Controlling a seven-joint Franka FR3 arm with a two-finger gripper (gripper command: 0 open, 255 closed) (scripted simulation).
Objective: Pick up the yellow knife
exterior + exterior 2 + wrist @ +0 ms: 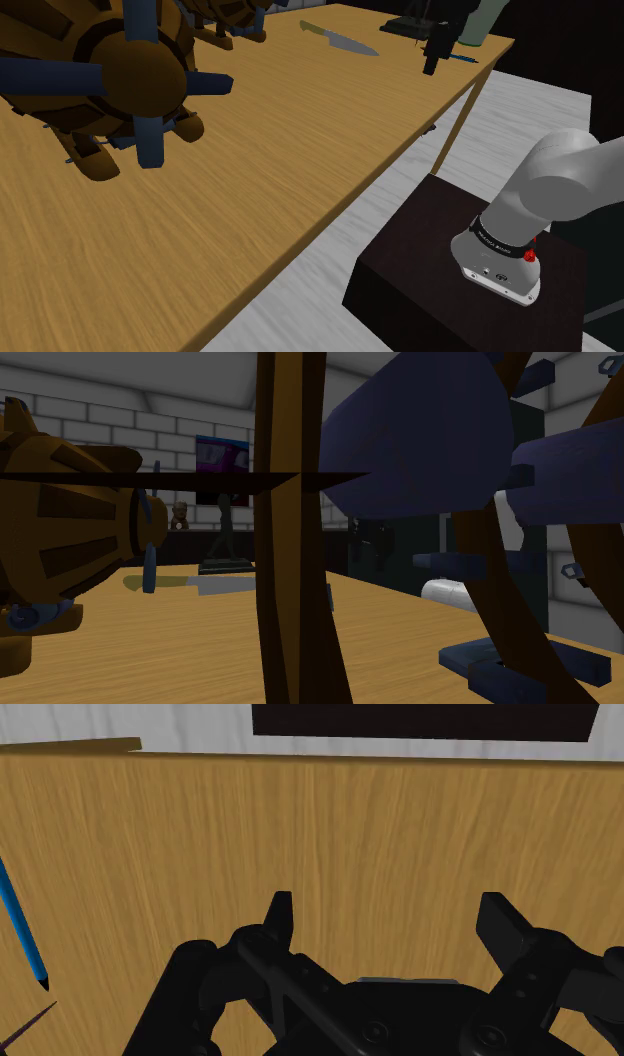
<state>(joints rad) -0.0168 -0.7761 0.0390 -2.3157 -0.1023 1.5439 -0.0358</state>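
Knife (340, 40) is the target, and it lies flat at the far end of the table (300, 180), free of clutter, so it can be taken from above.

Nearest is the dark stand (420, 260), just off the table's right edge. The arm (560, 190) rises from it and reaches toward the far end. On the near left of the table sits a large brown and blue wheel model (120, 80), well apart from the work and no obstacle to it.

Farther on, near the far right edge, the gripper (431, 70) hangs over bare wood. In the wrist view the gripper (389, 904) points straight down, and its fingers stand wide apart with nothing between them. This seems a posture made ready to straddle something thin. A blue pencil (462, 58) lies just beside it, clear of the fingers, and shows again in the wrist view (20, 919).

The knife is beyond that and toward the shoulder view's left. Its yellowish handle is on the left and its grey blade points toward the gripper, though the two are plainly apart. The second exterior view also shows the knife (200, 584) flat on the wood.

The grasp is not yet begun. The hand probably needs to travel left past the blade to the handle, then descend.
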